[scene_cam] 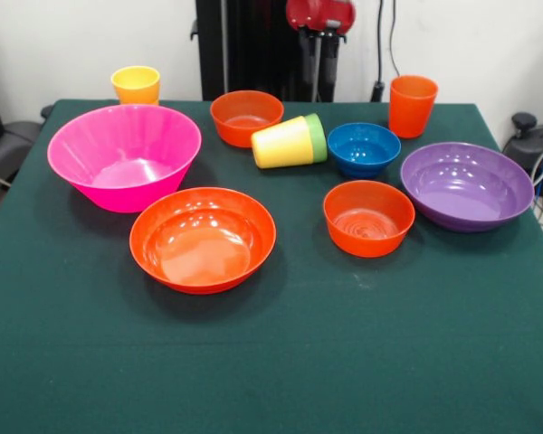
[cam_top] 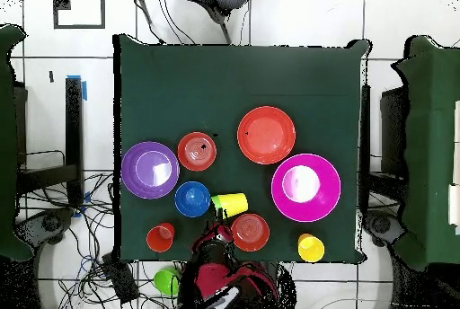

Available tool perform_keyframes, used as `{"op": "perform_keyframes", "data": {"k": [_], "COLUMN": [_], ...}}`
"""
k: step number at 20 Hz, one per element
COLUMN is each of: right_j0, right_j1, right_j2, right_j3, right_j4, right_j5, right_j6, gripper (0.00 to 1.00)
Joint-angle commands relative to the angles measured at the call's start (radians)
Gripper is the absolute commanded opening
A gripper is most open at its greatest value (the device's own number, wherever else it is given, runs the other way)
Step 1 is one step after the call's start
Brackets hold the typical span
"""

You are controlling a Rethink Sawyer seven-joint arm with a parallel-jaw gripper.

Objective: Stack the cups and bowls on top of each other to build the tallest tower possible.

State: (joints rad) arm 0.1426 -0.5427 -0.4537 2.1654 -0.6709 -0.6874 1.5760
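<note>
No tower stands; all pieces but two nested cups lie apart on the green table. The big pink bowl point(scene_cam: 124, 155) point(cam_top: 305, 187) is at the left, with the wide orange bowl point(scene_cam: 203, 239) point(cam_top: 266, 135) in front of it. The wide purple bowl point(scene_cam: 466, 185) point(cam_top: 150, 170) is at the right. Two small orange bowls point(scene_cam: 246, 116) point(scene_cam: 368, 217) and the small blue bowl point(scene_cam: 363, 148) point(cam_top: 192, 198) sit mid-table. A yellow cup point(scene_cam: 283, 144) lies on its side, with the green cup point(scene_cam: 318, 136) nested in it. Another yellow cup point(scene_cam: 136, 85) and the orange cup point(scene_cam: 412, 105) stand upright at the far edge. The gripper point(scene_cam: 315, 77) point(cam_top: 214, 232) hangs empty over the far edge.
The black pedestal point(scene_cam: 244, 45) stands behind the table's far edge. Chairs and cables point(scene_cam: 529, 136) flank the table. Bare green cloth point(scene_cam: 281, 362) fills the near half in the front view. A green object point(cam_top: 167, 280) lies off the table beside the robot base.
</note>
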Motion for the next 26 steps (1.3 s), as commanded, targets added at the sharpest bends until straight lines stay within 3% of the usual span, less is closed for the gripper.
{"op": "perform_keyframes", "data": {"k": [1, 8, 14, 23, 26], "right_j0": [0.070, 0.159, 0.181, 0.179, 0.158], "right_j1": [0.165, 0.281, 0.360, 0.399, 0.366], "right_j2": [-0.041, -0.092, -0.102, -0.076, -0.053], "right_j3": [-0.124, -0.155, -0.177, -0.186, -0.182], "right_j4": [0.122, 0.222, 0.261, 0.246, 0.188], "right_j5": [-0.040, -0.055, -0.093, -0.133, -0.141], "right_j6": [-0.046, -0.018, 0.013, 0.057, 0.077], "gripper": [1.00, 1.00, 1.00, 1.00, 1.00]}}
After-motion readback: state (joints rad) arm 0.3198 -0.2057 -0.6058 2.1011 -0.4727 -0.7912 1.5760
